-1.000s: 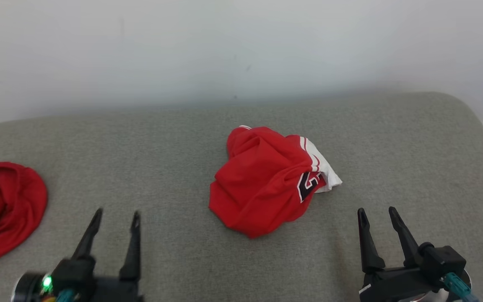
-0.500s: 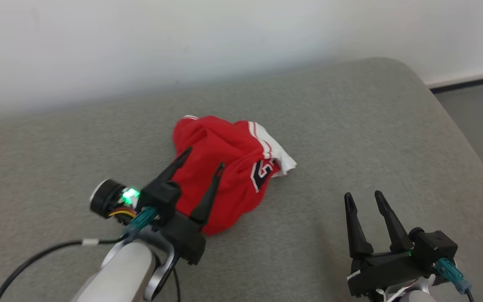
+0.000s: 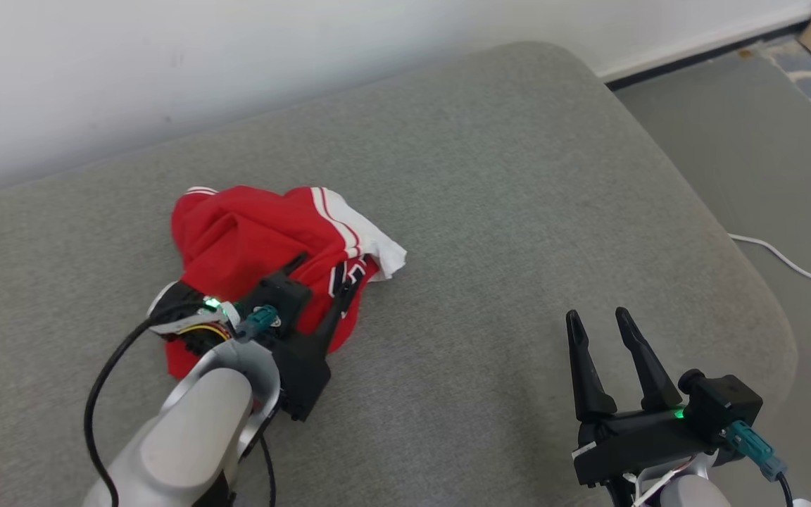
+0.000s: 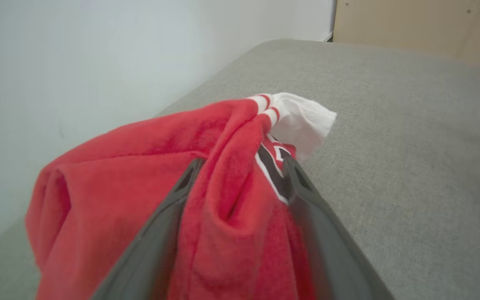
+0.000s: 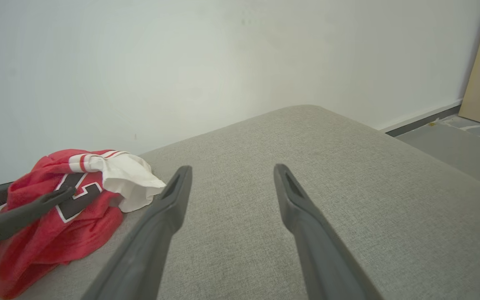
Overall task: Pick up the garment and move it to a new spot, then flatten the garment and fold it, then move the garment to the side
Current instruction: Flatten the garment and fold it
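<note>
Firstly, shut the left gripper (image 4: 242, 166), jaws wide astride a garment (image 3: 236, 232) fold, gathering ample cloth; right gripper (image 3: 595, 318), wide and empty, stands right of the garment.

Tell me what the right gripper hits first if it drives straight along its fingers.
Likely the white wall, beyond the bare grey fabric cushion; its tilt is hard to judge. The open right gripper points clear of the crumpled red-and-white jersey, which lies to its left.

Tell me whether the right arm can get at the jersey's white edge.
Probably yes: the white edge faces the open right gripper across bare cushion; the left gripper straddles a fold of the red jersey beside it.
</note>
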